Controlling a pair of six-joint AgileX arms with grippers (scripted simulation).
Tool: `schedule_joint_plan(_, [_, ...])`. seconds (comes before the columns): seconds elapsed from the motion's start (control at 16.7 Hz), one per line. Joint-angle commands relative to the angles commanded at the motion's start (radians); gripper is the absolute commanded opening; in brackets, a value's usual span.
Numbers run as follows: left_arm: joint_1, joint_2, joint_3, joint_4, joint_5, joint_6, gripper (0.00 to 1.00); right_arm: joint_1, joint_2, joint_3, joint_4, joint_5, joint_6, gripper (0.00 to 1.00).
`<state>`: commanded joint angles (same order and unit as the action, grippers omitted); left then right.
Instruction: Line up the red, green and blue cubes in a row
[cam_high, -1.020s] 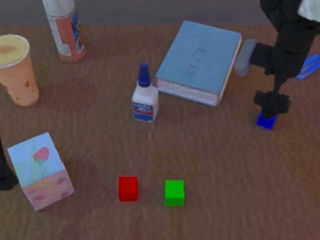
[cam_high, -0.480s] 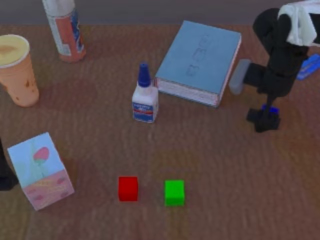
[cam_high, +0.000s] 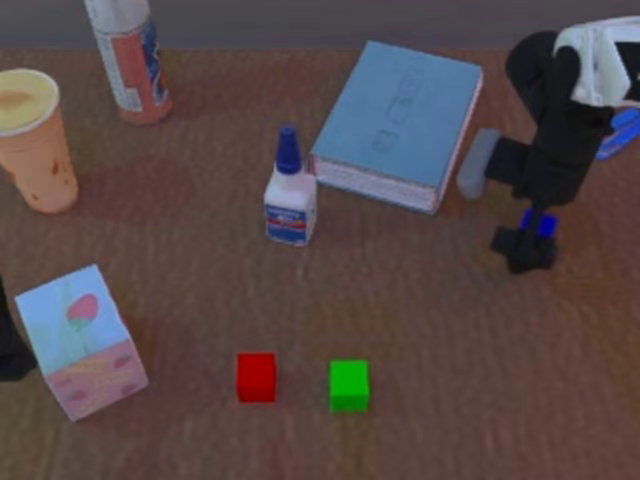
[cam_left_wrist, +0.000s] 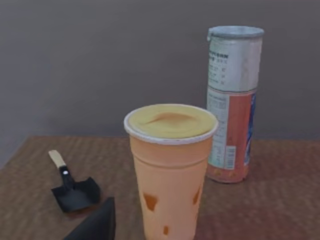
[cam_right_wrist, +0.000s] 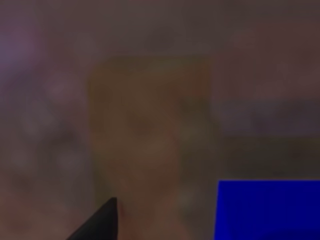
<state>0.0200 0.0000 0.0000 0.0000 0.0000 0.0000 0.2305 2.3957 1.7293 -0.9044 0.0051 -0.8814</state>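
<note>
Cubes of bright red (cam_high: 256, 377) and bright green (cam_high: 349, 385) already sit side by side low in the frame, a small gap between them, so two thirds of the row looks laid. Right of centre, the right arm's black gripper (cam_high: 527, 247) has its fingers open by the small deep blue cube (cam_high: 538, 223), which still rests on the brown counter (cam_high: 450, 350) and has yet to reach the spot beside green. Most of that cube is hidden under the gripper (its wrist view shows only one blue corner (cam_right_wrist: 267, 210)). At the frame's left edge the left arm is parked, its fingers cut off, so I cannot tell their state.
</note>
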Motion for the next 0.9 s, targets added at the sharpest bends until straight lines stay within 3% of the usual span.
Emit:
schedule_joint_plan(0.72, [0.0, 0.0, 0.0, 0.0, 0.0, 0.0, 1.0, 0.0, 0.0, 0.0, 0.0, 0.0, 0.0, 0.02])
schedule_joint_plan(0.9, [0.0, 0.0, 0.0, 0.0, 0.0, 0.0, 1.0, 0.0, 0.0, 0.0, 0.0, 0.0, 0.0, 0.0])
